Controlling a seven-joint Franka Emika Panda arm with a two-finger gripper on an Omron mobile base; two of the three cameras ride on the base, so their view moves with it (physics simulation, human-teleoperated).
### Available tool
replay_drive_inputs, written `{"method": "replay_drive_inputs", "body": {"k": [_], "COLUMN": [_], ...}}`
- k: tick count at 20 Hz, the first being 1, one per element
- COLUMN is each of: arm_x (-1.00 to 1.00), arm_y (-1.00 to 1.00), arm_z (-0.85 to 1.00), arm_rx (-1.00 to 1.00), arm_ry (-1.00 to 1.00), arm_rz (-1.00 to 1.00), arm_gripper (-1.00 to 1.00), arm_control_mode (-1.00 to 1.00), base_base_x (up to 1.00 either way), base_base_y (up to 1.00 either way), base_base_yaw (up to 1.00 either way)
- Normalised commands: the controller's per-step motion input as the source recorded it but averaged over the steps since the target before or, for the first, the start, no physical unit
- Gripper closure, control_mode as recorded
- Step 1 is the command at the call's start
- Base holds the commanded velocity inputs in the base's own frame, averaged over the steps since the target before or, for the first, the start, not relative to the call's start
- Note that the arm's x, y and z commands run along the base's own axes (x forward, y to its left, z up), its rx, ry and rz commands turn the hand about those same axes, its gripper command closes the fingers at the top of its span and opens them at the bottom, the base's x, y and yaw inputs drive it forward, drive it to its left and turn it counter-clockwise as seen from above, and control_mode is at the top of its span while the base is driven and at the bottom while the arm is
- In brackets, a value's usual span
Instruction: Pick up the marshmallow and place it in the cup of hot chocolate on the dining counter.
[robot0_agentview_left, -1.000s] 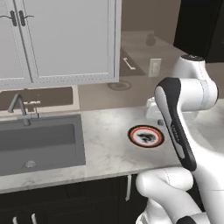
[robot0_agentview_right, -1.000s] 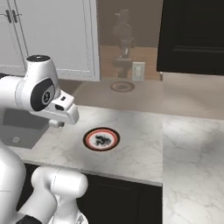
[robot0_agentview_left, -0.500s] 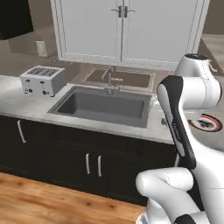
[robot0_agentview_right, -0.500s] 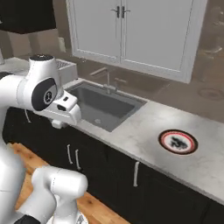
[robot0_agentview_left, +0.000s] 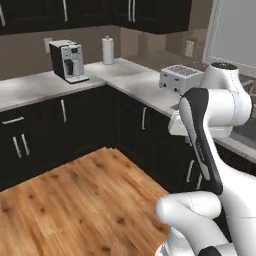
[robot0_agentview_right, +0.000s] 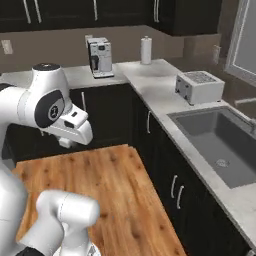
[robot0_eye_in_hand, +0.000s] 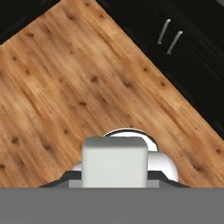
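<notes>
White marshmallow (robot0_eye_in_hand: 114, 161) sits pinched in the gripper (robot0_eye_in_hand: 114, 180), jaws closed tight on it, above wooden floor (robot0_eye_in_hand: 65, 87); pickup looks done; carrying it to the cup on the dining counter and dropping it in remains.

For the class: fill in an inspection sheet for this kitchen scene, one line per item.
Surface: grey stone worktop running round a corner.
Job's things: marshmallow, a white block held in the gripper over the floor.
Clutter: coffee machine, paper towel roll, toaster, all standing on the worktop; sink set into it.
Grippers: gripper shut on the marshmallow.
Cables: nothing seen.
Surroundings: wooden floor, dark cabinets under the worktop.
</notes>
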Motion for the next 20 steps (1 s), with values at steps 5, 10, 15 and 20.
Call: {"method": "replay_drive_inputs", "body": {"k": [5, 10, 15, 20], "arm_x": [0.00, 0.00, 0.00, 0.00], "arm_y": [0.00, 0.00, 0.00, 0.00], "arm_z": [0.00, 0.00, 0.00, 0.00], "arm_rx": [0.00, 0.00, 0.00, 0.00], "arm_ry": [0.00, 0.00, 0.00, 0.00], "arm_rz": [0.00, 0.00, 0.00, 0.00], "arm_gripper": [1.00, 1.00, 1.00, 1.00], "arm_control_mode": [1.00, 1.00, 1.00, 1.00], "base_base_x": [-0.10, -0.01, 0.00, 0.00], "base_base_y": [0.30, 0.34, 0.38, 0.33], "base_base_yaw": [1.00, 0.99, 0.98, 0.97]}}
